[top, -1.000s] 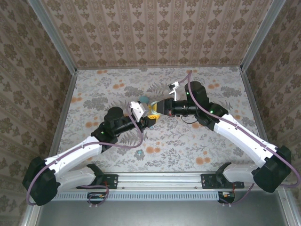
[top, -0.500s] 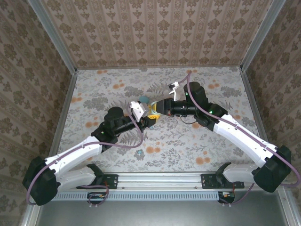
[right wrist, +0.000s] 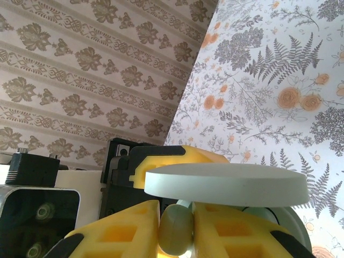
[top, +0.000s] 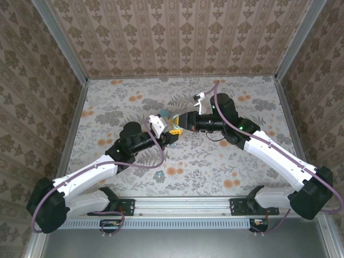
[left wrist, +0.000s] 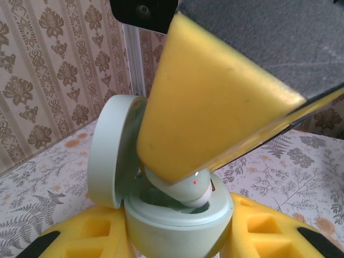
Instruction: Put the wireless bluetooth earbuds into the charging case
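Both arms meet over the middle of the flower-print desk, wrists nose to nose.

Left jaws: closed part-way onto the charging case, with one yellow finger on each side of its pale green base. The case is held upright. Its underside is well clear of the desk.

Lid: hinged open. From the left wrist it stands up at the case's left. From the right wrist it reads edge-on, a flat disc lying across just above the right fingertips.

Right jaws: part open, pinching a whitish earbud between the yellow tips. One right finger comes down slantwise from above and rests on top of the bud.

Earbud position: in the mouth of the case, with its lower part inside the rim and its upper part proud of it. A small red light shows on its shell. Cannot tell whether it is fully seated.

Second earbud, teal: loose on the desk towards the near edge, just beside the left arm's purple cable and well apart from both jaws.
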You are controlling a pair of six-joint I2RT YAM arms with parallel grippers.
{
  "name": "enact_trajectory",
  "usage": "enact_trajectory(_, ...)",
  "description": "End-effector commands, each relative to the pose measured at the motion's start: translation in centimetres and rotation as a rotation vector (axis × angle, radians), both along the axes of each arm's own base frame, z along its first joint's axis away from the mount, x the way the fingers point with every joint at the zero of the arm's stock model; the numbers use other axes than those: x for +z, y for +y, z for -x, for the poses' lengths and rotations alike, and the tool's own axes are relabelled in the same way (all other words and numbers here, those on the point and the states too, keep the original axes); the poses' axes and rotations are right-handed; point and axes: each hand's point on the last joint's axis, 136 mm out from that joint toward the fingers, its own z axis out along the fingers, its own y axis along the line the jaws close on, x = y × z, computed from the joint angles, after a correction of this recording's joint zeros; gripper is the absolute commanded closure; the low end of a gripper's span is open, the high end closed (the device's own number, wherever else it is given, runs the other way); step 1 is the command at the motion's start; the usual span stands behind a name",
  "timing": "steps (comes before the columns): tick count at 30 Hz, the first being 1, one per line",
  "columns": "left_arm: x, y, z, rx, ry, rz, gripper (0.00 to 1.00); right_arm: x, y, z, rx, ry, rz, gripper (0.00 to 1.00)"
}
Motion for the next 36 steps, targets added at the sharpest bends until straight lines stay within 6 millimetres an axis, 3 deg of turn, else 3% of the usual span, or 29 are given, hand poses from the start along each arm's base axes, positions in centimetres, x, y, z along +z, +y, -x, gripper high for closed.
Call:
enact_trajectory(1,3.6,-0.1,0.1,-0.002,-0.068,0.105,0.81,0.7,0.0,-0.1,-0.016,-0.007,-0.007,0.75)
enact_trajectory(21,3.9,0.0,-0.2,0.016,-0.06,0.133,0.81,0.4,-0.3,-0.3,-0.042,0.001,0.015,0.71)
enact_trajectory(36,3.4,0.1,-0.3,0.029,-0.065,0.115,0.81,2.5,-0.9,-0.1,-0.059,-0.04,0.003,0.66)
